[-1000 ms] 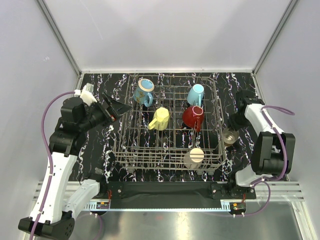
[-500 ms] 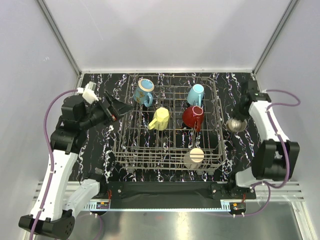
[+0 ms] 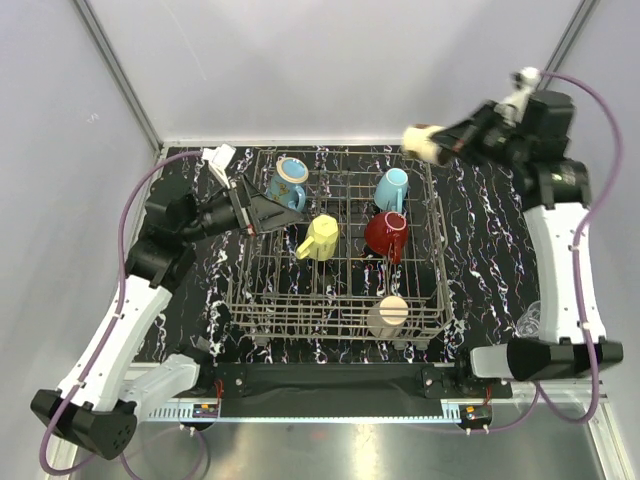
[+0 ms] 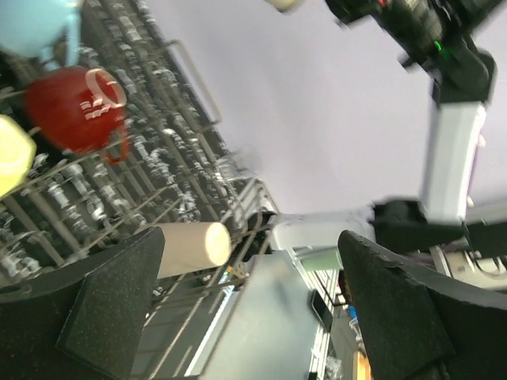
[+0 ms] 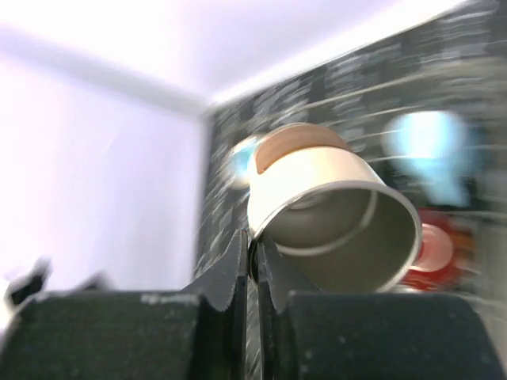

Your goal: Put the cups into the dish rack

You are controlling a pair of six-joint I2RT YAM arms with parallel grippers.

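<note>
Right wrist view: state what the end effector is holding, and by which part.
The right end effector pinches the steel tumbler by its wall at the open rim. The left end effector is open and empty.

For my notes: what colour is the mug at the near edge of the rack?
The mug is cream; the top view shows it best.

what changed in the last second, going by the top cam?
The right gripper closed on the steel tumbler beside the dish rack and lifted it high, toward the rack's far right corner. The left gripper, open, pushed forward over the rack's left side. The five mugs in the rack did not move.
</note>
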